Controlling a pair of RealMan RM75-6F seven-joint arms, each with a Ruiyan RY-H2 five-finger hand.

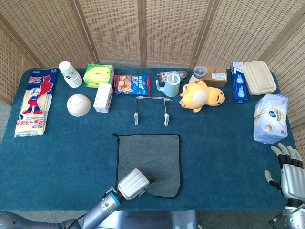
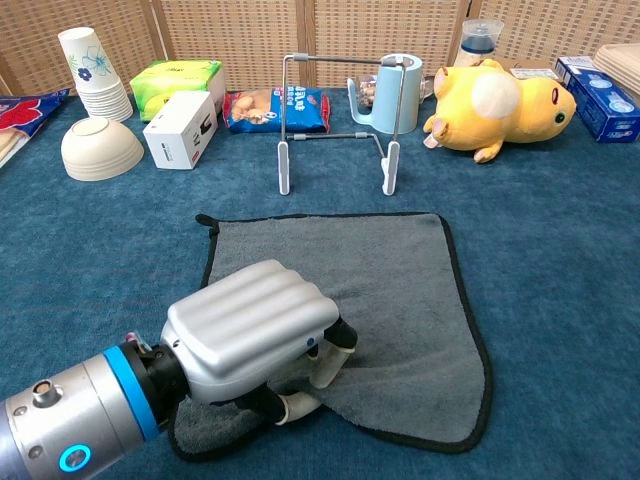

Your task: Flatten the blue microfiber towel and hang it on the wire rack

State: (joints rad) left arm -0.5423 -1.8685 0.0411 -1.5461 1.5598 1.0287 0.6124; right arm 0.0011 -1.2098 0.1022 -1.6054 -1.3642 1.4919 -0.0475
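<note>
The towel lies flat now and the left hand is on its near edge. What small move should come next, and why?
Probably lift the near edge: the left hand has fingers curled on the towel, which lies spread flat, and the wire rack stands empty just beyond it.

The left hand (image 2: pixel 255 345) is showing a ribbed, silver-grey metallic back shell with dark undersides and pale fingertip pads. Its grey cylindrical wrist is wearing a bright blue ring. The right hand (image 1: pixel 288 171) is showing silver-grey fingers with dark joints.
</note>
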